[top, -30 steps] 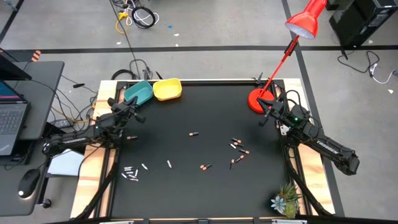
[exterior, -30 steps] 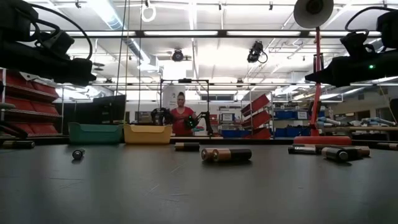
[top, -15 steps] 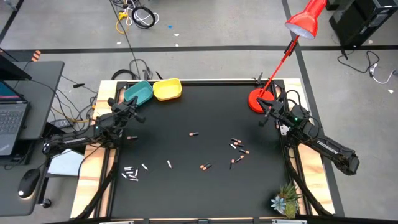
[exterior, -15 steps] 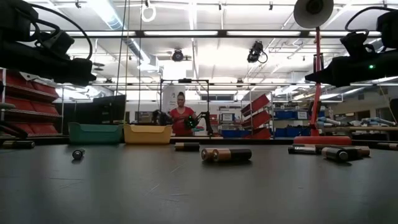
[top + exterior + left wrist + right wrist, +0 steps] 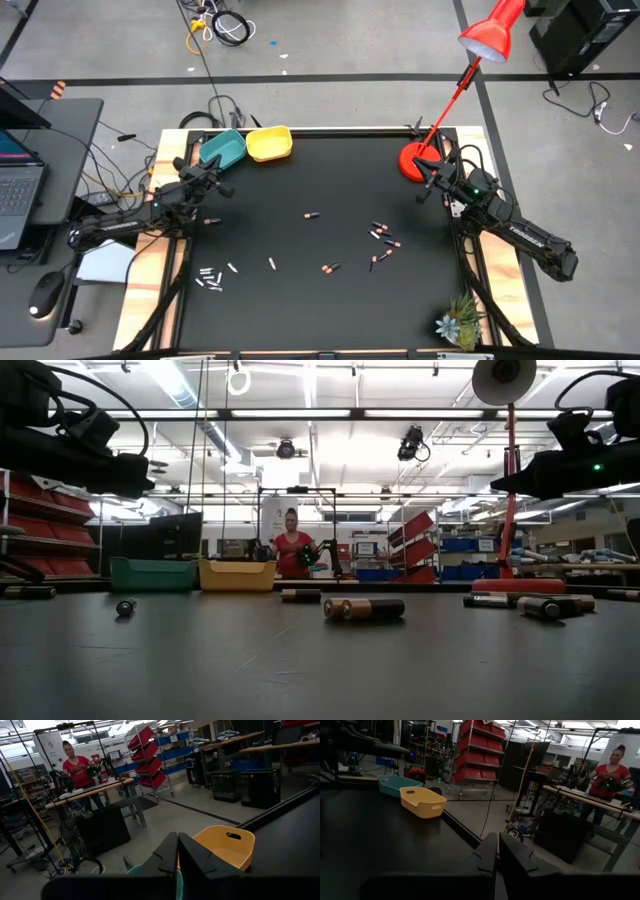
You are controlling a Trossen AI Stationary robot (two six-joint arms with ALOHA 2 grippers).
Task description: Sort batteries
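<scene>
Both pincers are pressed shut, holding nothing. The batteries (image 5: pixel 378 236) lie scattered on the surface (image 5: pixel 320 300), at four o'clock from the left pincer (image 5: pixel 226 190) and eight o'clock from the right pincer (image 5: pixel 423 191), well apart from both.

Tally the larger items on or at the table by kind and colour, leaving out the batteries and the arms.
Teal bowl: 1
Yellow bowl: 1
Red lamp: 1
Potted plant: 1
Total: 4

Grey concrete floor (image 5: pixel 330 50), red shelving rack (image 5: pixel 480 760), ceiling strip lights (image 5: pixel 310 415), workbench (image 5: pixel 90 795) w/ person (image 5: pixel 75 765).
</scene>
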